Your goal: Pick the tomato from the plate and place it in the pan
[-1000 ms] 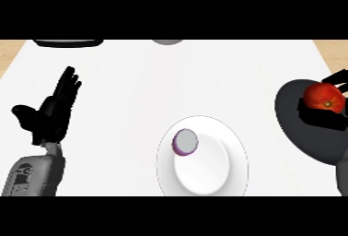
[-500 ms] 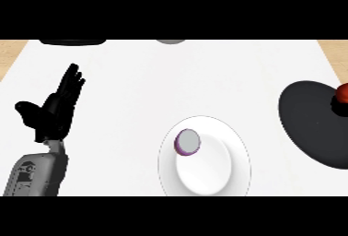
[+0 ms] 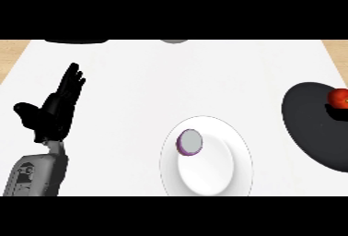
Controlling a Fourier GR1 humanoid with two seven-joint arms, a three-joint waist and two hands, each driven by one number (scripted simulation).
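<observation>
My right hand holds a red tomato point(image 3: 339, 97) at the black pan point(image 3: 309, 124) at the view's right edge, partly cut off by the frame. The white plate point(image 3: 216, 175) sits in the lower middle of the counter with a small purple-rimmed grey disc point(image 3: 189, 141) on its left part. My left hand point(image 3: 53, 113) rests open at the left, fingers straight and pointing up, far from the plate and the pan. My right hand shows only in part in the head view.
A dark object point(image 3: 75, 41) is cut off at the top left and a small grey round thing point(image 3: 174, 41) at the top middle. Wooden floor shows past the white counter's far corners.
One second ago my right hand held the tomato over the pan. It is still partly in view, and the tomato is still in its grasp. The view has shifted slightly left.
</observation>
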